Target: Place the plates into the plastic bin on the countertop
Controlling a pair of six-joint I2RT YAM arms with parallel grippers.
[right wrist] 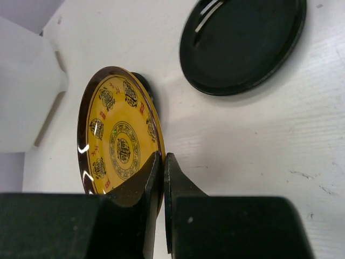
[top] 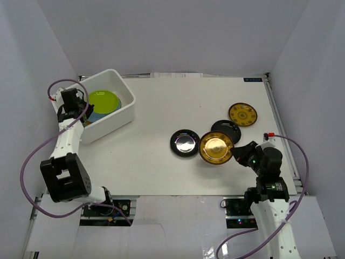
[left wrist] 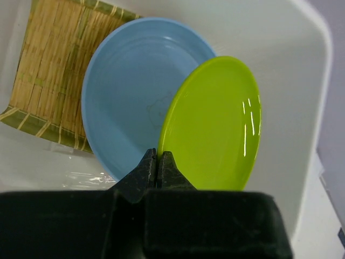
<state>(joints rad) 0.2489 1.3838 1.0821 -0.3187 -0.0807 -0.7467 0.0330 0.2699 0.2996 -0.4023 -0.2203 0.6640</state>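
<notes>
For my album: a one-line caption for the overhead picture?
Right gripper pinches a gold-patterned plate by its rim; left gripper holds a lime green plate inside the white bin.

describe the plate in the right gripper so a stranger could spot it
On the white table, look right of centre, near the right arm. Among two black plates is the gold-patterned plate, pinched at its rim by the right gripper; the other gold plate lies free farther back.

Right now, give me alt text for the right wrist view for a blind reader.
The right gripper has its jaws shut on the rim of a gold-patterned plate, held on edge over the countertop. A black plate lies flat beyond it, and the plastic bin shows at far left.
</notes>
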